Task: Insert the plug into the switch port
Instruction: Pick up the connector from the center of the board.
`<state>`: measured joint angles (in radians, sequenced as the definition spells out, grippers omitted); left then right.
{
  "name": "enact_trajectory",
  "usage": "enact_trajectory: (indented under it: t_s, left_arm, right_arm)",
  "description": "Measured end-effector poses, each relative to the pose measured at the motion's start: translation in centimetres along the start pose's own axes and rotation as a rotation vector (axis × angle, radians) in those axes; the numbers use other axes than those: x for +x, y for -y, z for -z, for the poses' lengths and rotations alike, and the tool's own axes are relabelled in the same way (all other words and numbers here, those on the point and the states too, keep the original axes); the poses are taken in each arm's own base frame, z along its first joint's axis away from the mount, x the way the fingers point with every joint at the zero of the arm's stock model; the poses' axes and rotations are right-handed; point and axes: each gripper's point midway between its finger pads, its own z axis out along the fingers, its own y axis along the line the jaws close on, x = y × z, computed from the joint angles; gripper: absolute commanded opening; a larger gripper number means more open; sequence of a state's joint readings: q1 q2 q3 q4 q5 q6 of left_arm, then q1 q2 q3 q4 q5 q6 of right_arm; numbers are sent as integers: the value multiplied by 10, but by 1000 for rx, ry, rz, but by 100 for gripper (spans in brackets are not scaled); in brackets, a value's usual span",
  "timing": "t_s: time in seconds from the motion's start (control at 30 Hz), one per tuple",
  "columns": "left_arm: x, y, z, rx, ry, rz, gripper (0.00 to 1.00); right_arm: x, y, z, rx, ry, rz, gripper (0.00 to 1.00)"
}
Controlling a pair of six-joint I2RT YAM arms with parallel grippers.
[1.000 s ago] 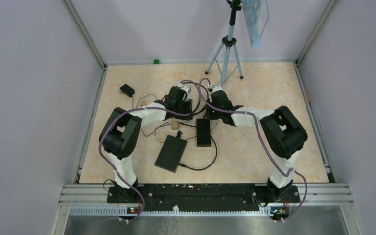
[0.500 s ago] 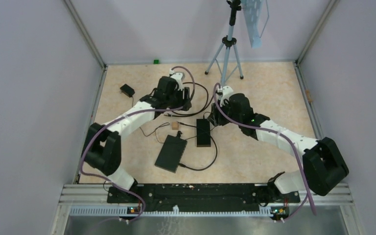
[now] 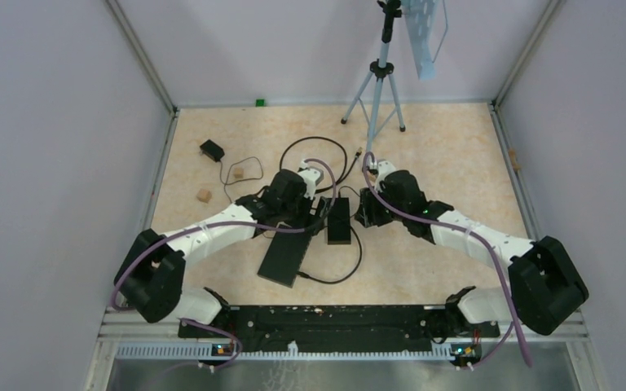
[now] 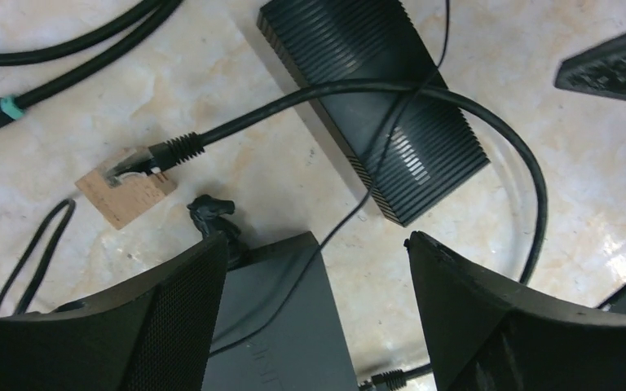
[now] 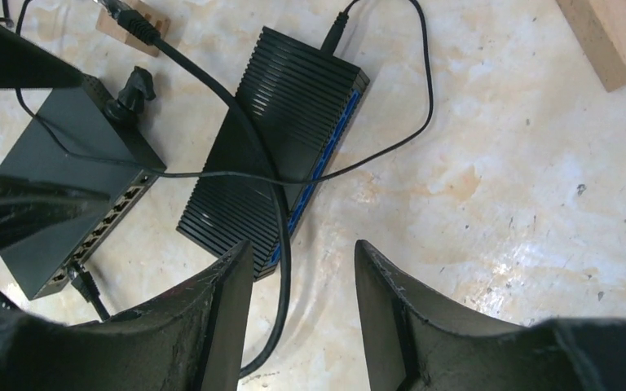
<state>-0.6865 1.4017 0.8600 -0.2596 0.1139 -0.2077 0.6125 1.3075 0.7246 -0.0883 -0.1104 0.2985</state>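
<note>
Two claws stand apart and hold nothing. The left gripper (image 4: 314,244) hangs over the flat box (image 4: 281,326). The right gripper (image 5: 303,248) hangs just beside the ribbed box (image 5: 281,138), and the cable (image 5: 281,236) passes under its gap.

The plug (image 4: 134,161) lies on a wood block (image 4: 122,191) near the middle of the worktop (image 3: 456,163), just beside a corner of the flat box. It looks light, small and hard, with a latch that may snap. Its black boot (image 4: 175,150) seems the safer place to pinch. The cable is probably stiff and will pull back.

The worktop looks smooth and glossy, so a box may slide when it is pushed. Plain walls close three sides, and a tripod (image 3: 379,81) stands at the far edge.
</note>
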Motion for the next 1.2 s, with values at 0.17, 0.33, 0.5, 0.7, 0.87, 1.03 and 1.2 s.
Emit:
enact_trajectory:
  t_s: [0.17, 0.33, 0.5, 0.7, 0.87, 1.03, 1.2]
  left_arm:
    - [4, -8, -10, -34, -12, -33, 80]
    - [16, 0, -20, 17, -59, -89, 76]
    - [26, 12, -29, 59, -103, -137, 69]
    - [40, 2, -46, -11, -196, -159, 55]
    - [35, -4, -44, -59, -204, -171, 23]
    - [6, -3, -39, -88, -162, -194, 8]
    - [-54, 7, -30, -98, -36, -217, 1]
  right_arm:
    - [3, -2, 4, -13, -4, -2, 49]
    - [0, -4, 7, -19, 8, 0, 49]
    - [7, -2, 8, -16, -2, -1, 49]
    - [11, -1, 8, -15, -10, -2, 49]
    - [11, -1, 8, -15, -7, -1, 49]
    - [7, -1, 11, -15, 8, 0, 49]
    - [0, -1, 16, -8, 37, 3, 49]
